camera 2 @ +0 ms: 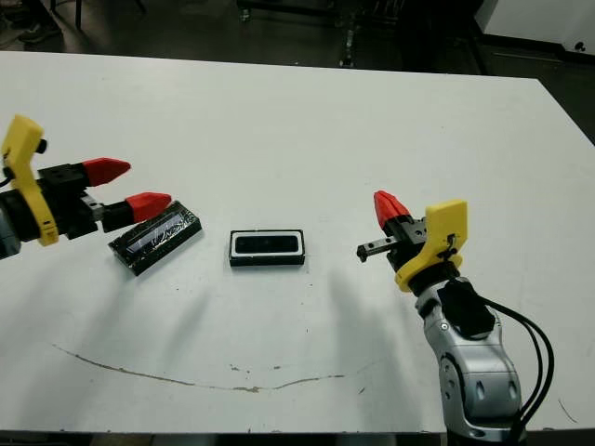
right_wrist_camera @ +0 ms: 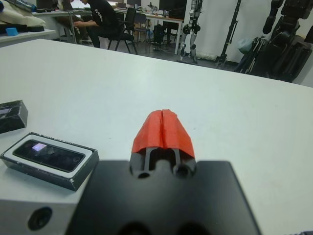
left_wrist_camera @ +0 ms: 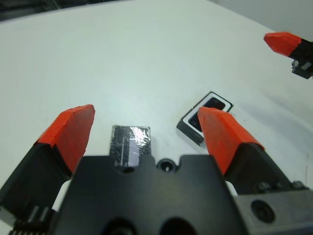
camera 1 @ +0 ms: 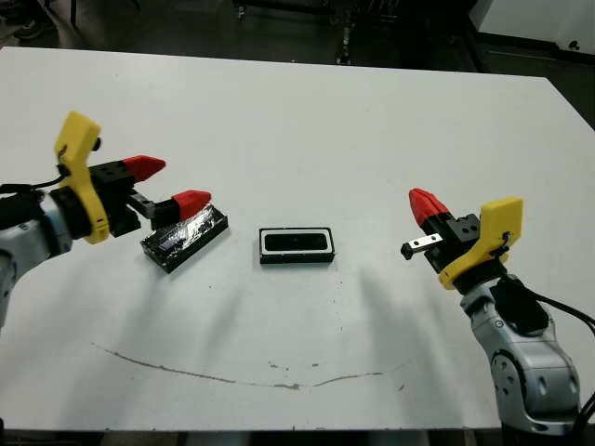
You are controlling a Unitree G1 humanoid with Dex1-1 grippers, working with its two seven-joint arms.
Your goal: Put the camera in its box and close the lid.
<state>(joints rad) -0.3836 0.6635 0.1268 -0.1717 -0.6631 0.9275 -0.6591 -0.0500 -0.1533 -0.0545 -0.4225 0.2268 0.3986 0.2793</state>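
Observation:
The box [camera 1: 266, 247], a small black tray lined in white, sits at the table's middle with the camera [camera 1: 296, 243] lying flat inside it; the right wrist view shows the camera's [right_wrist_camera: 49, 155] purple spot. The lid [camera 1: 184, 238], a glossy black slab, lies flat on the table left of the box and apart from it. My left gripper [camera 1: 177, 184] hovers open well above the table near the lid, holding nothing. My right gripper [camera 1: 423, 203] hangs shut and empty to the right of the box, its tips pointing toward the table's far edge.
A thin brown curved mark [camera 1: 232, 376] runs along the table near the front edge. Beyond the far edge, the right wrist view shows a person seated at a desk [right_wrist_camera: 100, 19] and stands with equipment [right_wrist_camera: 283, 34].

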